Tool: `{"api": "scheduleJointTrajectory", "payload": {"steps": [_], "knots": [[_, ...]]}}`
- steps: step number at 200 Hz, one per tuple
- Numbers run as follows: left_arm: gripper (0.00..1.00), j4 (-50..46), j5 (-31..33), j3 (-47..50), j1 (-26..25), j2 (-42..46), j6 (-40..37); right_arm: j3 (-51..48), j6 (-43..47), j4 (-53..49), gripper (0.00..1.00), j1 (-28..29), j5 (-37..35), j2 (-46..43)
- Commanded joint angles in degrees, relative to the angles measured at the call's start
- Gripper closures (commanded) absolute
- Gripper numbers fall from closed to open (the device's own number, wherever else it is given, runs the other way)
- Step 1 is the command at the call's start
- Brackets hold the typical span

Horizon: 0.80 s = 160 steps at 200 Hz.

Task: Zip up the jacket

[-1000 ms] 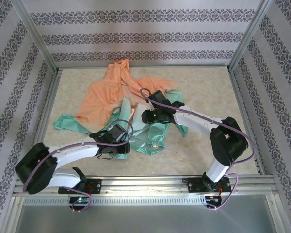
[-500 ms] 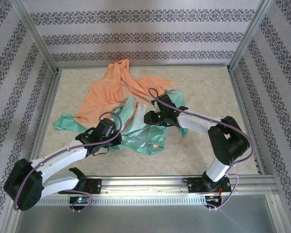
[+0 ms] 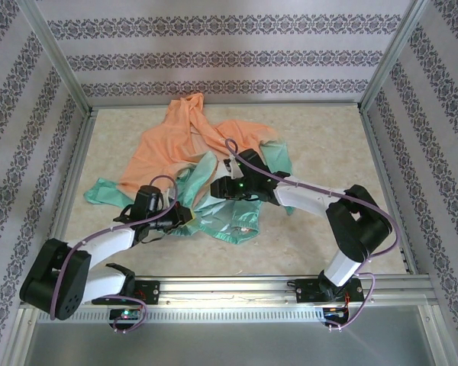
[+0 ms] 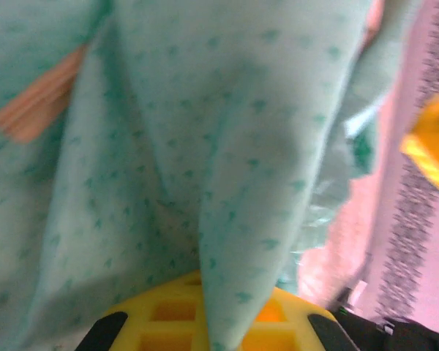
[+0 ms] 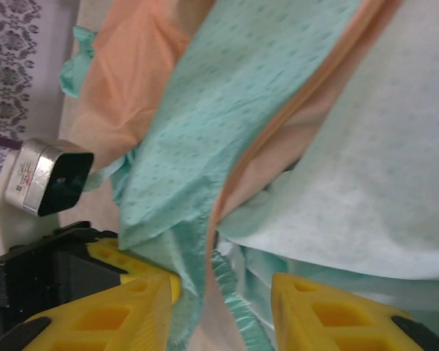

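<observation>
Starting from the top external view, the jacket [image 3: 168, 152] lies crumpled on the speckled beige table [image 3: 328, 145], with the orange hood toward the far wall and the mint green hem near the arms; its front is not closed. The left gripper [image 3: 182, 216] is at the near hem and the right gripper [image 3: 218, 187] at the middle of the front, the two close to each other. I judge that the step in hand is to sort out the two front edges at the hem, before any zipping. The next move calls for finding the lower ends of the zipper and bringing them together flat; I cannot see a slider. From the left wrist, which is blurred, thin mint fabric with small darker marks falls in soft folds down between the two yellow fingers [image 4: 161, 322]. This gripper is clamped on the cloth. From the right wrist, the yellow fingers [image 5: 132, 314] stand apart, and a folded edge, mint beside orange, hangs loose in the gap, not pinched. The cloth looks light, slippery and limp.
</observation>
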<state>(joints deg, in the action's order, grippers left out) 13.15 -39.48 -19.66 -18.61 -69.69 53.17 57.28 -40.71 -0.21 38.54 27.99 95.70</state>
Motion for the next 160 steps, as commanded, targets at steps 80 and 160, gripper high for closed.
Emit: {"api": "scheduleJointTrajectory", "payload": {"steps": [80,160], "knots": [[1.00,34.1,-12.6,0.9,0.6,-5.3,10.8,-1.4,-8.9,3.6,0.51,-1.4,5.7,-2.5],[1.00,32.9,-10.4,0.8,0.6,-2.8,9.4,-6.2,-19.9,8.5,0.44,-1.3,6.9,-2.9]]}}
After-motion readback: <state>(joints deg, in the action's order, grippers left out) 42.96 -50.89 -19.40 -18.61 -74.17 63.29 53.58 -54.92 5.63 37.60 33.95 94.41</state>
